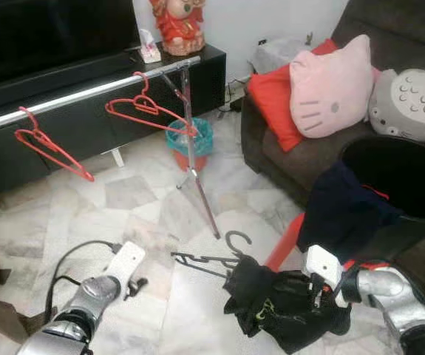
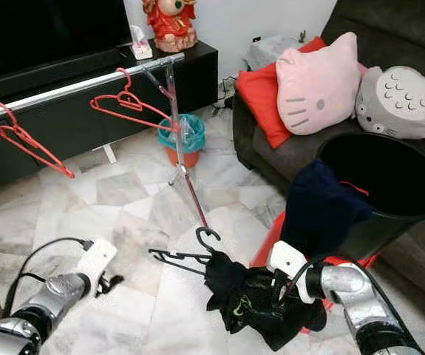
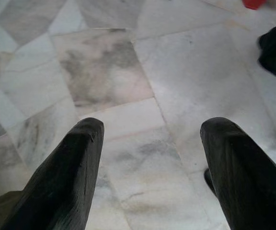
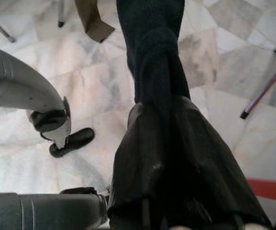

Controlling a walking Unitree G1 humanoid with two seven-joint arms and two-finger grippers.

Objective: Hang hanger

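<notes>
right gripper (image 1: 317, 294) clamped on the black garment (image 1: 286, 307), low and near on the right. black hanger (image 1: 211, 259) sticking out of that garment to the left, long axis roughly left to right, hook (image 1: 237, 240) pointing up and away. left gripper (image 3: 150, 158) spread wide over bare marble floor (image 1: 138, 192), just left of the hanger. silver rail (image 1: 86, 92) far and up to the left, already carrying two red hangers (image 1: 147, 109). sofa (image 1: 286, 155) on the right.
</notes>
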